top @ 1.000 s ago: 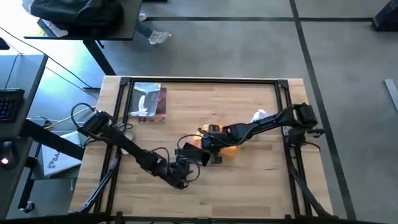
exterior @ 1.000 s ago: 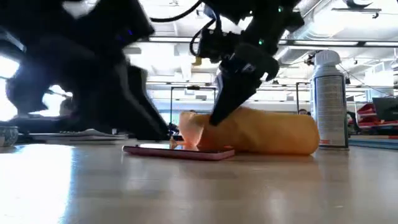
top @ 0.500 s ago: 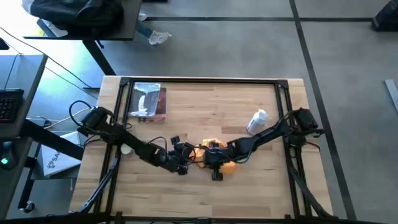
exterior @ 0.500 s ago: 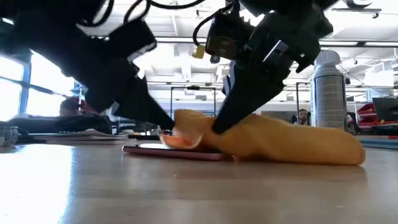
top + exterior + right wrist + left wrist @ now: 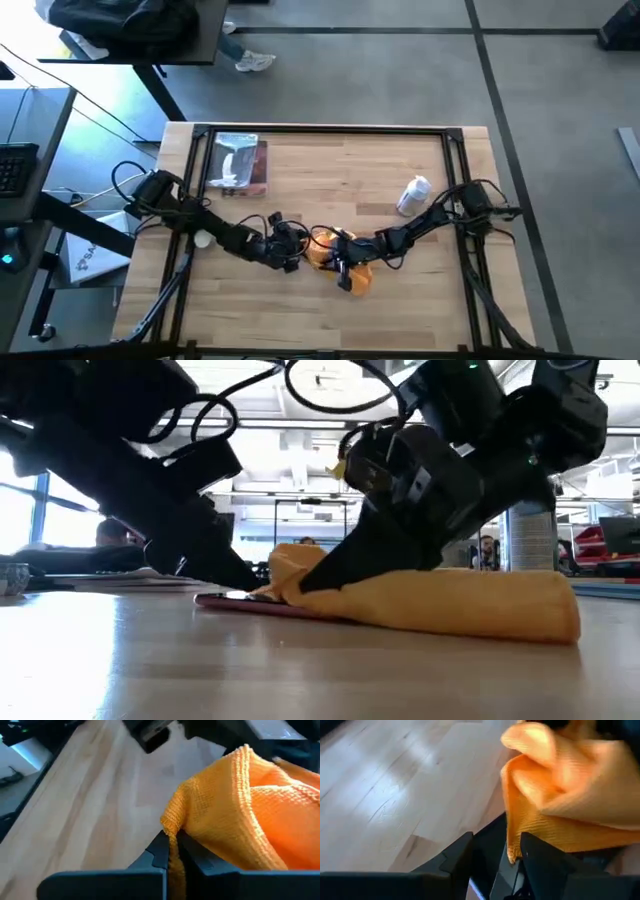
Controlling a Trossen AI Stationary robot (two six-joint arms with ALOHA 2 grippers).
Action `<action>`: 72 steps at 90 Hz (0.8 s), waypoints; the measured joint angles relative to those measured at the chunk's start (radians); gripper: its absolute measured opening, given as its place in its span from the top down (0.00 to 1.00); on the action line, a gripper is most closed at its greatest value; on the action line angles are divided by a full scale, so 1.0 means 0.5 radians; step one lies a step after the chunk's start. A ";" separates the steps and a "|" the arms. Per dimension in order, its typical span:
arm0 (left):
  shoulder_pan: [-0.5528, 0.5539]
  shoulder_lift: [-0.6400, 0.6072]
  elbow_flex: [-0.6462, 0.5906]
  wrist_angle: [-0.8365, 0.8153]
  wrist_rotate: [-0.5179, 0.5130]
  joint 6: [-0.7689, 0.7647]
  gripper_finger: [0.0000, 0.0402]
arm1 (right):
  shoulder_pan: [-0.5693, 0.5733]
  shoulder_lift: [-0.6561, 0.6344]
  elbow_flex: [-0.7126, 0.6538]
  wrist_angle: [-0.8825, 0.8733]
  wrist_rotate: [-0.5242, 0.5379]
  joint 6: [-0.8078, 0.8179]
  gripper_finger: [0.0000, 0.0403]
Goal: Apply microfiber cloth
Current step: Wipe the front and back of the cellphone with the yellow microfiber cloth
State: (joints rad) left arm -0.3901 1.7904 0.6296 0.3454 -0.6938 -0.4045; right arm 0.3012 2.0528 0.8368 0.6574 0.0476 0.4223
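While both hands meet — right hand (image 5: 172, 851) pinches one microfiber cloth (image 5: 240, 815).

The microfiber cloth (image 5: 440, 600) is covering only part of the phone (image 5: 235, 600), leaving a good part showing at its left. From above, the two dark arms are hiding where the grippers meet the cloth. The spray can (image 5: 530, 540) is standing half hidden behind the right arm at the far right.

A lab or workshop: concrete floor (image 5: 400, 80), wooden workbench (image 5: 340, 170), ceiling lights.
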 joint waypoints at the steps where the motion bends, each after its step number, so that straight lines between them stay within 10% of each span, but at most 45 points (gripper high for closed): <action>1: 0.000 0.000 -0.002 0.000 0.000 -0.004 0.64 | 0.000 0.000 0.000 0.000 0.000 0.004 1.00; 46: -0.002 0.128 -0.012 0.044 -0.001 -0.034 0.64 | 0.069 -0.157 -0.003 -0.341 -0.302 0.100 1.00; 72: -0.010 0.132 -0.017 0.067 0.001 0.007 0.64 | 0.049 -0.498 -0.005 -0.470 0.107 -0.234 1.00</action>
State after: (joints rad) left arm -0.3951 1.8565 0.6212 0.3787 -0.6931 -0.4012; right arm 0.3258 1.8040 0.8345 0.4223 0.1009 0.3055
